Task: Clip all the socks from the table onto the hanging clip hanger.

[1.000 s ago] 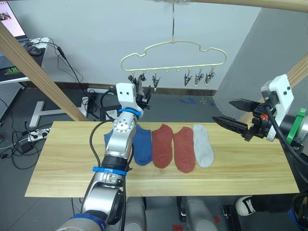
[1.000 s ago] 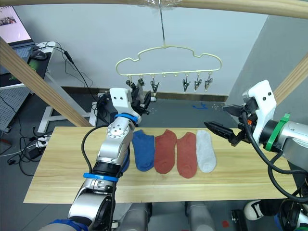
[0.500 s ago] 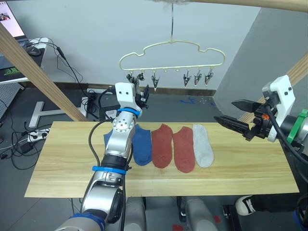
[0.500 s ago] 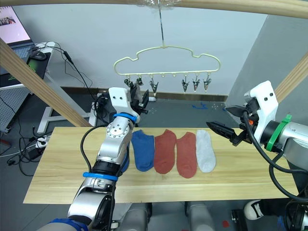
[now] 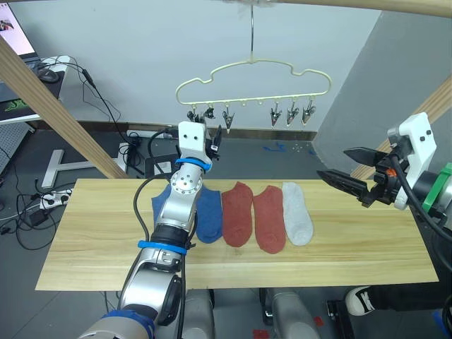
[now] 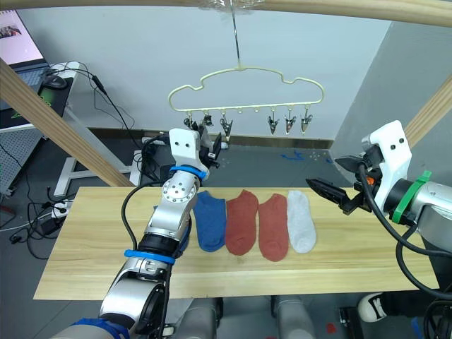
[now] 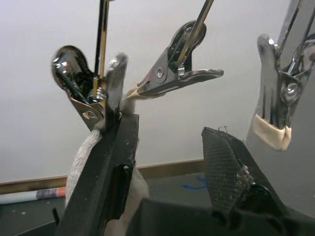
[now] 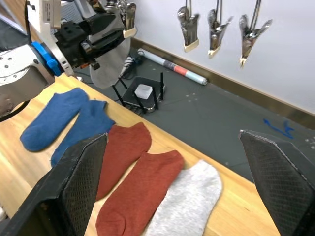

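Left hand [image 5: 212, 139] up at clip hanger [image 5: 253, 79], fingers apart, grey sock [image 8: 109, 58] against one finger. Right hand [image 5: 347, 171] open, clear air beside surface [image 5: 353, 240].

A robotics lab or test room with bare grey-white walls and a dark floor. A wooden table [image 5: 85, 240] stands under a rough frame of round wooden poles [image 5: 49, 106]. At ten o'clock a desk carries a laptop [image 6: 15, 35] and a mouse, with loose cables [image 5: 32, 205] and a power strip trailing across the floor.
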Robot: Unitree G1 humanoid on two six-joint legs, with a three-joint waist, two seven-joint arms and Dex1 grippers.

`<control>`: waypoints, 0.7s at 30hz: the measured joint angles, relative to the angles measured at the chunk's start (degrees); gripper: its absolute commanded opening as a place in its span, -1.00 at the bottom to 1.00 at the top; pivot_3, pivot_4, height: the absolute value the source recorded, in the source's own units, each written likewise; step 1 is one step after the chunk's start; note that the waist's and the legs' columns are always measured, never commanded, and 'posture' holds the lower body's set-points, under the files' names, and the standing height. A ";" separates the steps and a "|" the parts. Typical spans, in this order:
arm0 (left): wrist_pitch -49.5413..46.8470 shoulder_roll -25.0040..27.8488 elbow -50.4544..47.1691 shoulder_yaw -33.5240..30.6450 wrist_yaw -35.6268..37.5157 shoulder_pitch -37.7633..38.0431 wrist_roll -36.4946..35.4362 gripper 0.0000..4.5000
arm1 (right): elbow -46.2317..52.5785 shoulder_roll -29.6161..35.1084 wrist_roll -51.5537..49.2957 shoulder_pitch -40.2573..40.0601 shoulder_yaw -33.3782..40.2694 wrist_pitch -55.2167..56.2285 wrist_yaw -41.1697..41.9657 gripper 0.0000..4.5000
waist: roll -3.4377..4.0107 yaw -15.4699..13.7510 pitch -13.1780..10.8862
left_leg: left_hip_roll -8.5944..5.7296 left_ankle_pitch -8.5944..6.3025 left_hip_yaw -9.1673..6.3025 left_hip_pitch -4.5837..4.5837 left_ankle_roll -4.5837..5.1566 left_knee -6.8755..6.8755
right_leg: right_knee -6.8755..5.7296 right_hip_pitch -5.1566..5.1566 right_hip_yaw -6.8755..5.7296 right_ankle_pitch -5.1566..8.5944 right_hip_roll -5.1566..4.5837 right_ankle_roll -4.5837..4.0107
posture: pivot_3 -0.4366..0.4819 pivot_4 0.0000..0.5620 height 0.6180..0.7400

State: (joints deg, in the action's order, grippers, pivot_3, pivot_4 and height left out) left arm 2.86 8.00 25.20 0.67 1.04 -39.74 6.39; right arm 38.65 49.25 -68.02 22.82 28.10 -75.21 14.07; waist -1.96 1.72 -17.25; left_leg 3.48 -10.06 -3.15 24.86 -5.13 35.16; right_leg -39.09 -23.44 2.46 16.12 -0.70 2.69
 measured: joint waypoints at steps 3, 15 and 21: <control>-0.74 0.83 0.01 -0.40 -1.01 0.02 0.61 0.03 | -0.02 0.57 -0.91 -0.49 0.00 0.66 -0.54 0.99 | 0.00 0.02 0.00 | 0.00 0.00 0.00 0.00 0.00 0.00 | 0.00 0.00 0.00 0.00 0.00 0.00 | -0.21 -0.14 1.00; -1.44 -2.27 -0.57 -1.55 0.85 -0.64 -3.62 0.03 | -0.21 2.77 -3.09 -1.93 -1.17 3.47 -2.44 0.99 | 0.00 0.09 0.00 | 0.00 0.00 0.00 0.00 0.00 0.01 | -0.01 0.00 0.00 -0.01 0.00 0.01 | -0.23 -0.14 1.00; -1.57 -4.12 -0.69 -2.39 0.65 -2.33 -5.21 0.03 | -0.32 4.28 -4.92 -2.58 -1.28 4.29 -3.76 0.99 | 0.00 0.09 0.00 | -0.01 0.00 0.01 0.01 0.00 0.03 | 0.00 0.01 0.01 -0.01 0.00 0.02 | -0.25 -0.13 1.00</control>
State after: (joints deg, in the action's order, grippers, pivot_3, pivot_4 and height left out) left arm 1.29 3.88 24.51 -1.72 1.69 -42.07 1.18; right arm 38.32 53.53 -72.94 20.25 26.82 -70.91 10.31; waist -1.97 1.81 -17.25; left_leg 3.47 -10.06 -3.14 24.87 -5.12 35.19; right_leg -39.09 -23.43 2.48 16.11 -0.70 2.71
